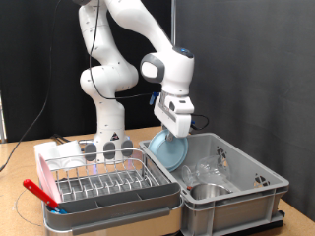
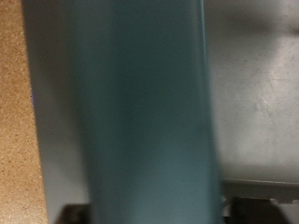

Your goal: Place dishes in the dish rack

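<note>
I have the light blue plate's upper rim between my open fingers (image 1: 173,131), which are just starting to close; it stands on edge with its face tilted, in the end of the grey crate (image 1: 258,185) nearest the rack. In the wrist view the plate (image 2: 140,112) fills the middle as a blurred blue band running the length of the picture, so its flat runs along my fingers, not across them. The dish rack (image 1: 103,184) lies toward the exterior view's left and lower than the plate, in its grey tray (image 1: 118,213), just beside the crate, its wire slots bare as far as I can see. The steel bowl (image 1: 206,192) and the glass pieces (image 1: 219,157) sit in the crate, below and to the exterior view's right of me.
</note>
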### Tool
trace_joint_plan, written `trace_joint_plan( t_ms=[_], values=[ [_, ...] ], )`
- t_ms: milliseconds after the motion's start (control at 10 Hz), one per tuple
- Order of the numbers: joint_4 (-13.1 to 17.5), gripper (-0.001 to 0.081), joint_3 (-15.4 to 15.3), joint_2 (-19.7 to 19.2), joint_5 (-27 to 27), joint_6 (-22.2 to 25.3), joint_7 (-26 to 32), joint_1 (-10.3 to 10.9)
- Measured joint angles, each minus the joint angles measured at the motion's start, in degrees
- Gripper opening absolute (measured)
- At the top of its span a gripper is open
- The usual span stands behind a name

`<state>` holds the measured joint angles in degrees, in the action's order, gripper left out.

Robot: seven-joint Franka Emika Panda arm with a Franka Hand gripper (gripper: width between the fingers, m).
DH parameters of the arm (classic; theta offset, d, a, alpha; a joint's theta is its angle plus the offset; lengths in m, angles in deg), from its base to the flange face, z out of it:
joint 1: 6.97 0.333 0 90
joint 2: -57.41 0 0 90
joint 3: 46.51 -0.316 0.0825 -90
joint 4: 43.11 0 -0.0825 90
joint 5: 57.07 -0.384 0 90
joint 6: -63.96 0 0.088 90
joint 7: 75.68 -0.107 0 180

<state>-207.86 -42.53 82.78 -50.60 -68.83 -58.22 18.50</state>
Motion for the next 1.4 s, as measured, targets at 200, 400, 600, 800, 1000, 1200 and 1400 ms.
trace_joint_plan(
  t_ms=[200, 400, 600, 800, 1000, 1200, 1400],
  values=[
    [0.17, 0.0100, 0.01, -0.08, 0.37, -3.53, -0.32, -1.17],
    [0.65, 0.0080, -0.03, -0.01, 1.64, -7.11, -1.13, -3.12],
    [2.39, 0.0047, 0.21, 0.86, 1.99, -9.41, -1.16, -5.46],
    [4.53, 0.0046, 0.97, 3.30, 1.99, -10.05, -0.71, -7.21],
    [7.72, 0.0039, 2.08, 6.39, 1.28, -0.85, 1.92, -7.46],
    [9.32, 0.0039, 2.39, 7.20, 0.75, 3.54, 2.98, -7.16],
    [5.89, 0.0039, -1.98, 7.50, 6.00, -5.00, -9.17, -10.89]
  ],
)
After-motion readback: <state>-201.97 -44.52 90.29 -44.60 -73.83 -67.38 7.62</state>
